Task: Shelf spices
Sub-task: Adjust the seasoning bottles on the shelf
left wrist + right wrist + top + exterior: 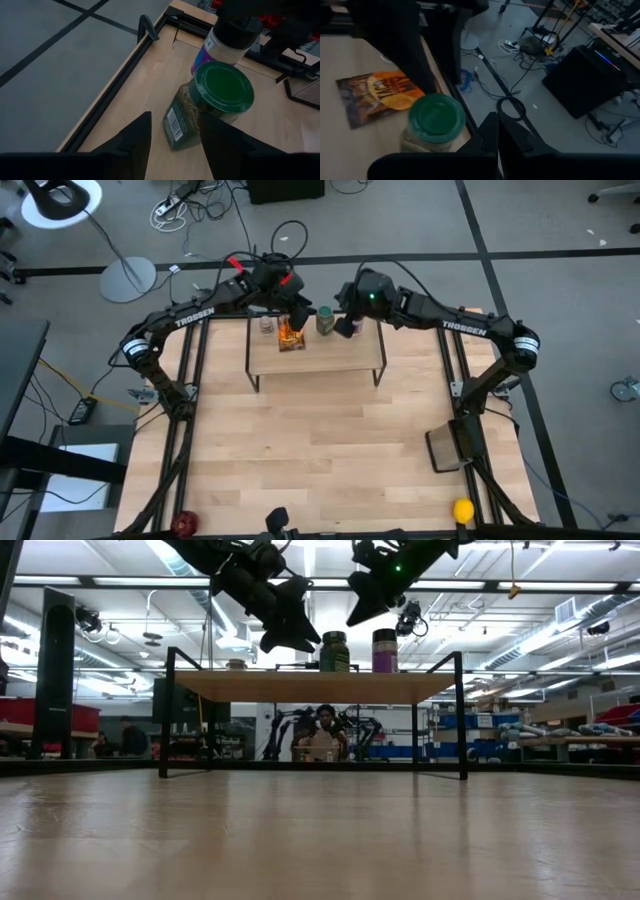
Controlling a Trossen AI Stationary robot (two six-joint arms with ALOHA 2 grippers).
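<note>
Shelf (330,358): upper centre of high view, on desk (320,460).
Green-lidded jar (325,319): upright on shelf, beside purple-labelled jar (385,650); packet (291,335) flat nearby.
Left claw (298,310): spread, empty, just left of green-lidded jar.
Right claw (345,326): pressed together, empty.
Handling: likely rigid, light, smooth; pinch body below lid.

A robotics lab: fluorescent ceiling lights (560,585) and exposed ducts run over benches in the room behind the counter (330,450), another robot arm (285,732) stands there, and cables (190,205) trail across the grey floor.
</note>
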